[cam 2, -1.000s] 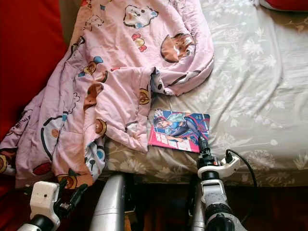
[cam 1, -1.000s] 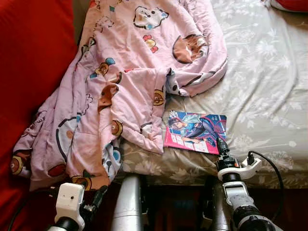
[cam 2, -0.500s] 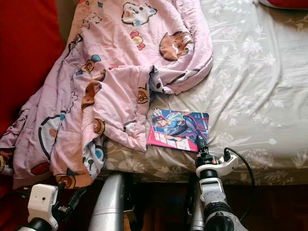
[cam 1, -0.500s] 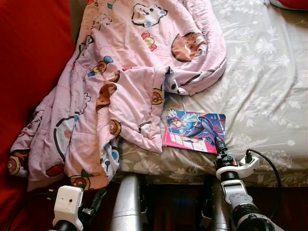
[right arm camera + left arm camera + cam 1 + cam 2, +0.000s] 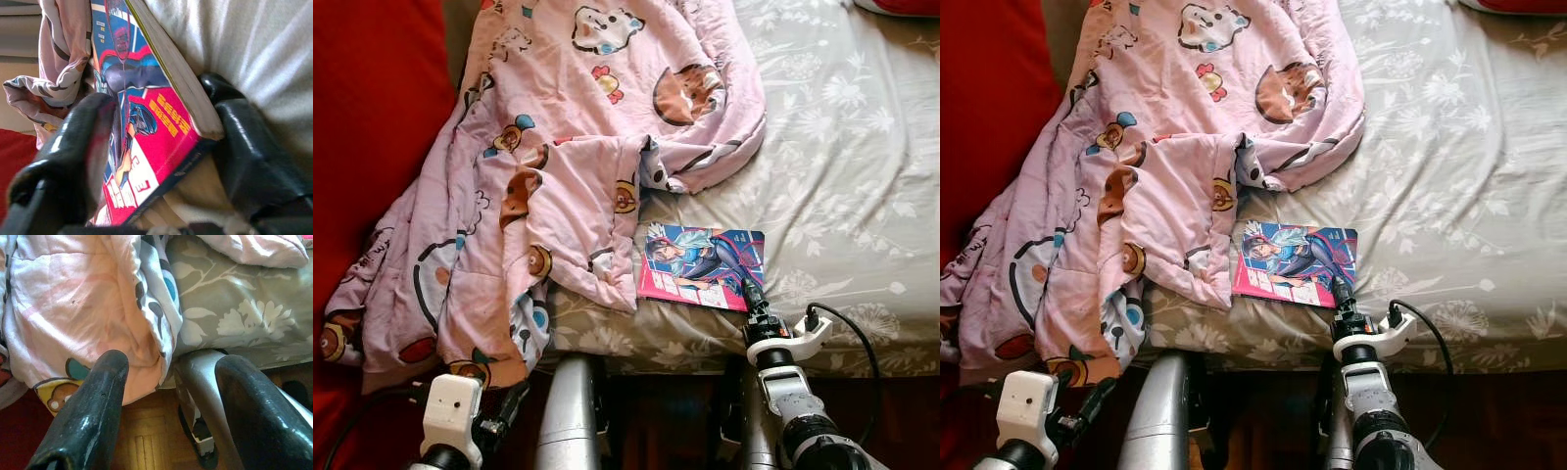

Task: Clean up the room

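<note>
Evidently little was tidied: the right hand [image 5: 161, 147] straddled the book's [image 5: 703, 264] corner, unclamped, the left hand [image 5: 171, 396] empty, the blanket [image 5: 558, 166] rumpled.

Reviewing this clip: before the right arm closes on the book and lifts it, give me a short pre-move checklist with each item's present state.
1. Right gripper straddles the book at its near corner, one finger above the cover, one beneath: ok.
2. Fingers closed on the book: not ok; in the right wrist view a gap remains on the cover side.
3. Lower finger is under the book alone, with no bedsheet caught: cannot tell.
4. Book free of the pink blanket: cannot tell; the blanket's edge reaches the book's far-left side.
5. Left gripper out of the way: ok; it is open, low by the bed's edge, near the hanging blanket.
</note>
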